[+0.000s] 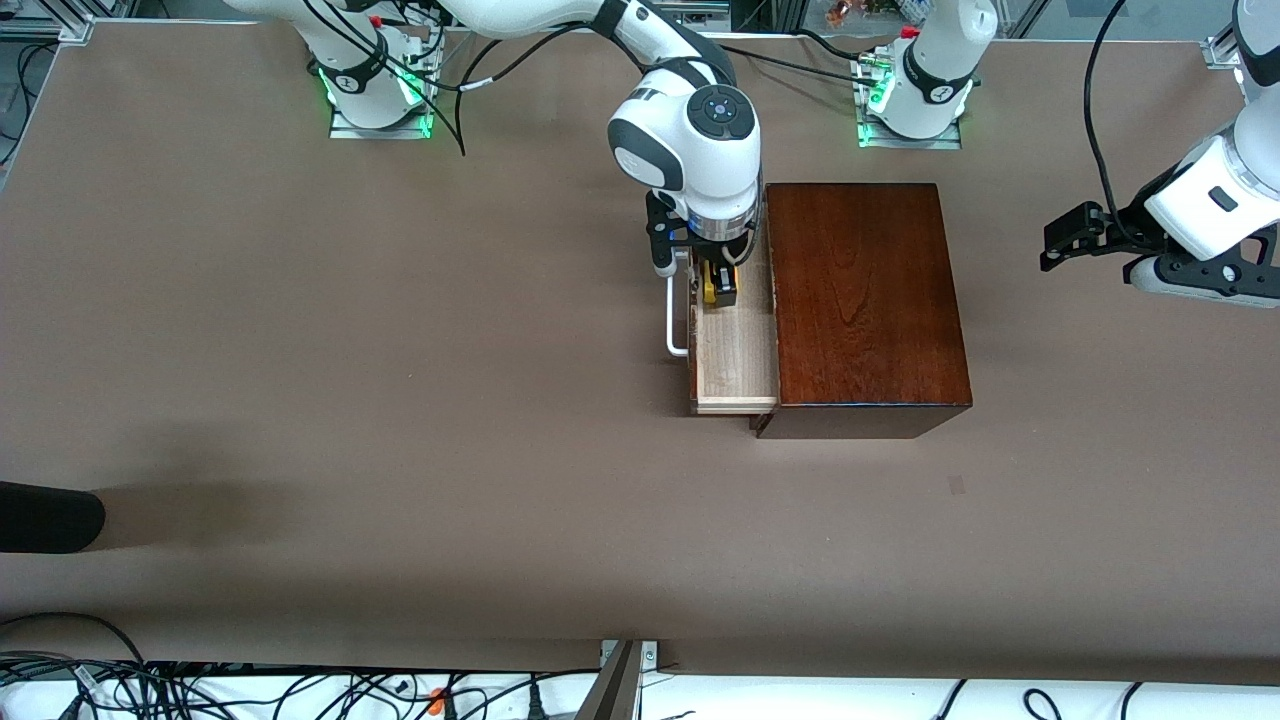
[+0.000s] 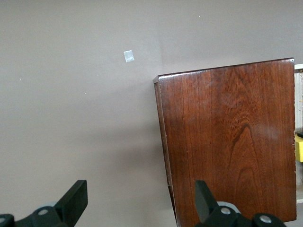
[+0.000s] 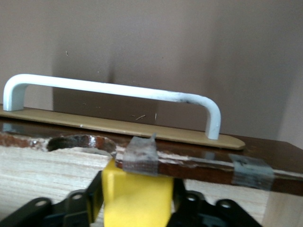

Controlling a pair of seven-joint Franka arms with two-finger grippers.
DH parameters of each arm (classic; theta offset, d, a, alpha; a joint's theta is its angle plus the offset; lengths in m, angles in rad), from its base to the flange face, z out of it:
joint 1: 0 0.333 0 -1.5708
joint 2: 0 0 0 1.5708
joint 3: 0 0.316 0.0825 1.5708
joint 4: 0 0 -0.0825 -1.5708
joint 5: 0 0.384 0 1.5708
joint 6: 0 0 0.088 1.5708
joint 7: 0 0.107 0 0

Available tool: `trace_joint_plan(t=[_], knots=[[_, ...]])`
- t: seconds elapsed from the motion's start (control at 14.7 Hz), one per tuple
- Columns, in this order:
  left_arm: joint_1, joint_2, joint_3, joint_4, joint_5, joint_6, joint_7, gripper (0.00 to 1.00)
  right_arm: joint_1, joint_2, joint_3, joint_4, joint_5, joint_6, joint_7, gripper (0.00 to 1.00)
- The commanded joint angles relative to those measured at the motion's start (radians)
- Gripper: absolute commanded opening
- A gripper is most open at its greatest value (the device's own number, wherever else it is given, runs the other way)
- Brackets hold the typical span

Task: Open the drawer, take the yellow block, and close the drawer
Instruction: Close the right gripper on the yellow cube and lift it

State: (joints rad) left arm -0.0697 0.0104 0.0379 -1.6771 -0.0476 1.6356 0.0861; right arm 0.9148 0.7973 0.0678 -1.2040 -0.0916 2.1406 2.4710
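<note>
The dark reddish-brown wooden box point(image 1: 862, 300) stands mid-table with its drawer point(image 1: 735, 355) pulled out toward the right arm's end, showing a pale wood floor and a white bar handle point(image 1: 675, 320). My right gripper point(image 1: 718, 285) reaches down into the drawer and is closing on the yellow block point(image 1: 713, 283). In the right wrist view the block point(image 3: 137, 201) sits between the black fingers point(image 3: 87, 198), close to the drawer front and its handle point(image 3: 113, 90). My left gripper point(image 1: 1075, 235) is open and empty, waiting above the table toward the left arm's end; its wrist view shows the box top point(image 2: 232, 142).
Both arm bases stand along the table's edge farthest from the camera. A dark object point(image 1: 45, 517) lies at the table's edge toward the right arm's end. A small pale mark point(image 1: 957, 485) is on the table nearer the camera than the box. Cables run along the near edge.
</note>
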Motion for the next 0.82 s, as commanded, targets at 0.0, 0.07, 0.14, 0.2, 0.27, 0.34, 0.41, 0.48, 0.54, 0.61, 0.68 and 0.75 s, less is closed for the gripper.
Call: trace_joint_plan(t=[0.0, 0.07, 0.14, 0.2, 0.27, 0.34, 0.41, 0.48, 0.54, 0.61, 0.68, 0.75], knots=[[0.004, 0.013, -0.007, 0.03, 0.008, -0.016, -0.006, 1.0, -0.002, 0.01, 0.0, 0.04, -0.016, -0.002, 0.017, 0.04], [0.005, 0.014, -0.007, 0.031, 0.008, -0.016, -0.006, 1.0, -0.002, 0.002, -0.002, 0.043, -0.014, -0.013, 0.016, 0.0], [0.005, 0.016, -0.007, 0.033, 0.008, -0.016, -0.006, 1.0, -0.002, -0.009, -0.005, 0.043, -0.011, -0.03, 0.016, 0.0], [0.004, 0.016, -0.007, 0.04, 0.008, -0.016, -0.005, 1.0, -0.004, -0.019, -0.002, 0.044, -0.004, -0.054, 0.017, 0.0], [0.002, 0.016, -0.007, 0.042, 0.008, -0.017, -0.005, 1.0, -0.01, -0.041, 0.003, 0.062, -0.001, -0.085, 0.017, 0.0], [-0.004, 0.016, -0.007, 0.043, 0.008, -0.017, -0.005, 1.0, -0.017, -0.055, 0.007, 0.09, 0.01, -0.131, 0.016, 0.0], [-0.005, 0.017, -0.007, 0.043, 0.008, -0.017, -0.005, 1.0, -0.028, -0.066, 0.007, 0.112, 0.027, -0.178, 0.01, 0.0], [-0.006, 0.017, -0.007, 0.043, 0.008, -0.017, -0.003, 1.0, -0.042, -0.09, 0.009, 0.122, 0.032, -0.211, -0.016, 0.0], [-0.004, 0.017, -0.007, 0.043, 0.006, -0.017, -0.002, 1.0, -0.059, -0.111, 0.009, 0.123, 0.039, -0.229, -0.056, 0.0], [-0.005, 0.025, -0.007, 0.043, 0.0, -0.017, -0.003, 1.0, -0.082, -0.127, 0.009, 0.123, 0.049, -0.237, -0.102, 0.0], [-0.004, 0.036, -0.007, 0.046, -0.003, -0.017, -0.002, 1.0, -0.108, -0.15, 0.006, 0.119, 0.056, -0.249, -0.169, 0.0], [-0.004, 0.039, -0.006, 0.046, -0.003, -0.017, 0.0, 1.0, -0.137, -0.167, 0.006, 0.116, 0.073, -0.284, -0.27, 0.0]])
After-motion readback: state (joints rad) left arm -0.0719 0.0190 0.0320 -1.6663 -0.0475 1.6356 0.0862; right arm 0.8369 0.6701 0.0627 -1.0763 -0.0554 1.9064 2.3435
